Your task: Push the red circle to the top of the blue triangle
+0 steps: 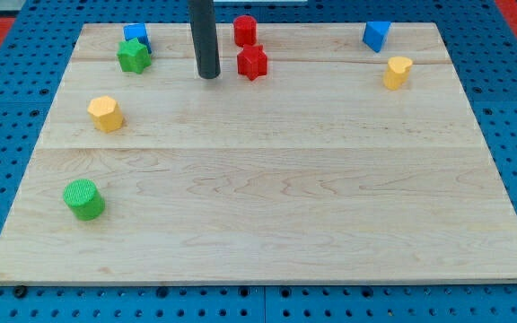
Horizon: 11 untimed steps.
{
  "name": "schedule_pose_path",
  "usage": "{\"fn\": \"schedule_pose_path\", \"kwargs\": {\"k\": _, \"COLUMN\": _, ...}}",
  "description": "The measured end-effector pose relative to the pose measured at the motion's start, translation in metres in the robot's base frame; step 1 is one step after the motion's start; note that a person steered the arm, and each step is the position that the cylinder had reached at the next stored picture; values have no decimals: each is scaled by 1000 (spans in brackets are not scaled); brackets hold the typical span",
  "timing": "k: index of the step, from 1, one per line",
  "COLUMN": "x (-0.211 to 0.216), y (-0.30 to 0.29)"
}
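Judging by its look, the red circle (245, 30) was a light, stiff cylinder that would slide easily; it stood near my tip (208, 76), up-right of it, with the red star (252, 62) just right. No jaws here: the rod held nothing. The blue triangle (376, 35) waited far right. The wooden board (267, 206) was smooth, with wide room.

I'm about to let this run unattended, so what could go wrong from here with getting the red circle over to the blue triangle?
1. The red star sits just below the red circle; my tip is to the left of both and level with the star, so a rightward sweep may catch the star instead.
2. Both the circle and the blue triangle lie near the board's top edge; the circle could slide off.
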State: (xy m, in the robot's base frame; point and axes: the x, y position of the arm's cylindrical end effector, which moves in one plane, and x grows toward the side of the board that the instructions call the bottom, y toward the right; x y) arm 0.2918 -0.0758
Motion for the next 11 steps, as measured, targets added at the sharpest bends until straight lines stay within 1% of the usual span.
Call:
{"fn": "schedule_pose_path", "kwargs": {"k": 1, "x": -30, "y": 3}}
{"fn": "schedule_pose_path", "kwargs": {"k": 2, "x": -54, "y": 20}}
{"fn": "schedule_pose_path", "kwargs": {"k": 4, "x": -90, "y": 31}}
{"fn": "schedule_pose_path", "kwargs": {"k": 5, "x": -100, "y": -5}}
{"fn": "schedule_pose_path", "kwargs": {"k": 6, "x": -100, "y": -2}}
{"fn": "schedule_pose_path", "kwargs": {"k": 7, "x": -99, "y": 17}}
{"fn": "schedule_pose_path", "kwargs": {"k": 8, "x": -99, "y": 44}}
{"fn": "schedule_pose_path", "kwargs": {"k": 9, "x": -99, "y": 89}}
{"fn": "schedule_pose_path", "kwargs": {"k": 10, "x": -79, "y": 140}}
{"fn": "schedule_pose_path", "kwargs": {"k": 11, "x": -57, "y": 140}}
